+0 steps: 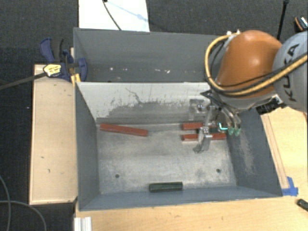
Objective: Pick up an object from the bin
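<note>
Low over two short red sticks [191, 126] at the right of the bin [89, 146], the jaws partly hide them, and how far open they stand cannot be made out.

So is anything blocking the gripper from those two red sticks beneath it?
Nothing visible does. The gripper is right over the two red sticks; the other red stick and the dark bar lie well apart from it.
</note>
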Available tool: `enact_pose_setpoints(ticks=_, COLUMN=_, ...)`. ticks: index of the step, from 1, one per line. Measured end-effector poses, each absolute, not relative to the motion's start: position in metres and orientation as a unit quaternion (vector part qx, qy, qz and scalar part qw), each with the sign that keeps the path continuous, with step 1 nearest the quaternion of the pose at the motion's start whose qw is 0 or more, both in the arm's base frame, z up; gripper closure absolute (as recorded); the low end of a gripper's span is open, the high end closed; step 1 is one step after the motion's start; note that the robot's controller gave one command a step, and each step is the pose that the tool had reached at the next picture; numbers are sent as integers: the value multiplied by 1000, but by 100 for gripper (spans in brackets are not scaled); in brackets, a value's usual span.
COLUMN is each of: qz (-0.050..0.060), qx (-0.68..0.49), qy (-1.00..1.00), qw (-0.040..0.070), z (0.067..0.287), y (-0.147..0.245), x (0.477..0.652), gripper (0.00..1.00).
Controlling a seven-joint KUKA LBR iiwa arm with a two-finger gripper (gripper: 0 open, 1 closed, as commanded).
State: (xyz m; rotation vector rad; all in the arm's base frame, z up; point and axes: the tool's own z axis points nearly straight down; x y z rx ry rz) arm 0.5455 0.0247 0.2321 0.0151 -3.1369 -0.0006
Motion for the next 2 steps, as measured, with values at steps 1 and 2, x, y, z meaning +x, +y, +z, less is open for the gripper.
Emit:
enact_pose_setpoints(ticks=1, qz=1, qx=15, qy=-1000, qw=1, z=162, y=-21, x=584, gripper=0)
enact_pose_setpoints(ticks=2, qz=0, qx=-68, qy=-998, qw=1, z=67, y=-29, x=587, gripper=0)
